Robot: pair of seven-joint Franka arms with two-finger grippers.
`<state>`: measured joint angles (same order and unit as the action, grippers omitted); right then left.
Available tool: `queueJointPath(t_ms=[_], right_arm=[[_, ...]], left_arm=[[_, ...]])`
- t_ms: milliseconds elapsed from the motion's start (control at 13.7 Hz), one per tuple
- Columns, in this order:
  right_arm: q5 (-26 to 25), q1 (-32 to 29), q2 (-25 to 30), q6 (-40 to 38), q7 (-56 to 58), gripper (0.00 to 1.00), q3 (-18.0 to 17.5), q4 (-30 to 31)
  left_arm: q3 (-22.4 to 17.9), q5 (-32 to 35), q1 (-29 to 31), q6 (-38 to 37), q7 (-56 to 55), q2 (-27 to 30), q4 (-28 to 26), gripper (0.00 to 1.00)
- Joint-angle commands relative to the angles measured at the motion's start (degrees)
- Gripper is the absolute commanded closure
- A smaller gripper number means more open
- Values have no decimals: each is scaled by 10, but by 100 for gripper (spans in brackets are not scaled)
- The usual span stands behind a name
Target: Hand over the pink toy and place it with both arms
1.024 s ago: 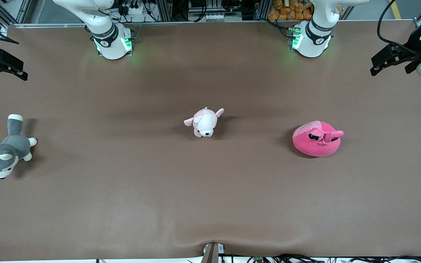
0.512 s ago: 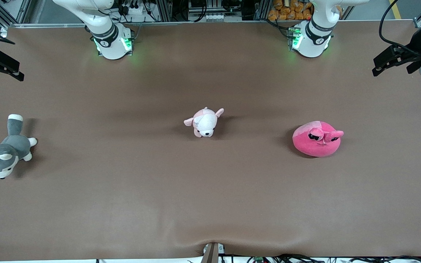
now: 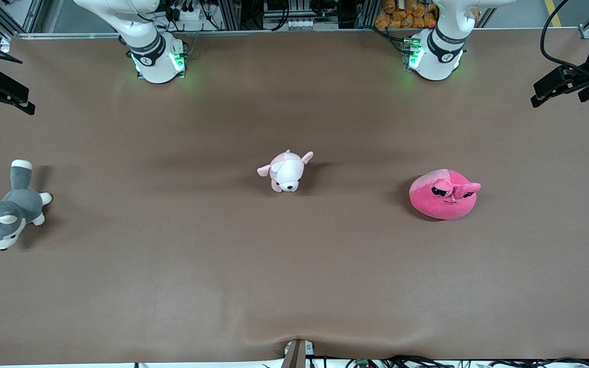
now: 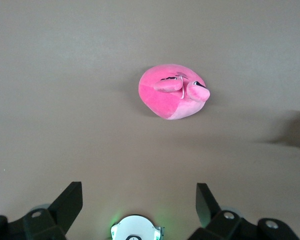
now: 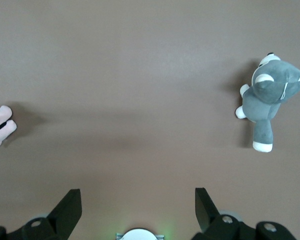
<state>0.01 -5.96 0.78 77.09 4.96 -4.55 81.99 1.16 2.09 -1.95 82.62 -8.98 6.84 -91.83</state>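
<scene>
Front view: pink toy (image 3: pixel 444 194) at desk (image 3: pixel 294 286) three o'clock; left end effector (image 4: pixel 139 200) and right end effector (image 5: pixel 138 200) wide open, empty; soft round plush may slip during grasp.

Three plush toys lie apart on a brown table mat (image 3: pixel 294 286), with both grippers raised at its ends.

The round hot-pink plush blob (image 3: pixel 444 194) sits at 3 o'clock of the small pale pink-and-white puppy plush (image 3: pixel 286 171); the grey-and-white husky plush (image 3: pixel 7 214) lies toward 8 o'clock. The left arm's black gripper (image 3: pixel 555 88) hangs over the mat's end at 2 o'clock, the right arm's black gripper (image 3: pixel 5 92) at 10 o'clock.
</scene>
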Motion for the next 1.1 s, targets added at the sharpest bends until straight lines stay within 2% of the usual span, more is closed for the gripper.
queueJointPath(t_ms=[0, 146, 220, 293, 366, 512, 585, 732, 805, 878, 951, 1024], right_arm=[[-12, 2, -9, -15, 7, 0, 0, -26], [-2, -3, -2, 15, 7, 0, 2, 1], [-6, -1, -7, -1, 6, 0, 0, -25], [-8, 2, -7, -30, 1, 0, 0, -25], [-1, -1, -4, -13, 1, 0, 0, -9], [-7, 2, -14, -26, 5, 0, 1, -35], [0, 0, -11, -16, 5, 0, 0, -17], [-7, 3, -20, -26, 1, 0, -2, -45], [-1, 1, -13, -19, 0, 0, -2, -18], [-5, 0, -16, -4, 5, 0, 0, -19], [-7, 2, -19, -22, 5, 0, 0, -42], [-6, 2, -17, -32, 1, 0, -1, -37]], left_arm=[[2, 6, 4, -14, -5, -4, 12, 0], [2, 6, 5, -14, -9, -3, 10, 0], [1, 6, 5, -14, -10, -3, 10, 0], [2, 6, 5, -14, -10, -3, 6, 0], [2, 6, 5, -14, -10, -2, 4, 0], [2, 7, 5, -21, -9, -2, 4, 0], [2, 6, 5, -21, -9, -2, 4, 0], [2, 7, 5, -22, -9, -2, 4, 0], [1, 9, 5, -22, -3, -4, 5, 0], [1, 9, 5, -22, -3, -4, 5, 0], [1, 9, 5, -22, -2, -3, 5, 0], [1, 9, 5, -22, -3, -3, 5, 0]])
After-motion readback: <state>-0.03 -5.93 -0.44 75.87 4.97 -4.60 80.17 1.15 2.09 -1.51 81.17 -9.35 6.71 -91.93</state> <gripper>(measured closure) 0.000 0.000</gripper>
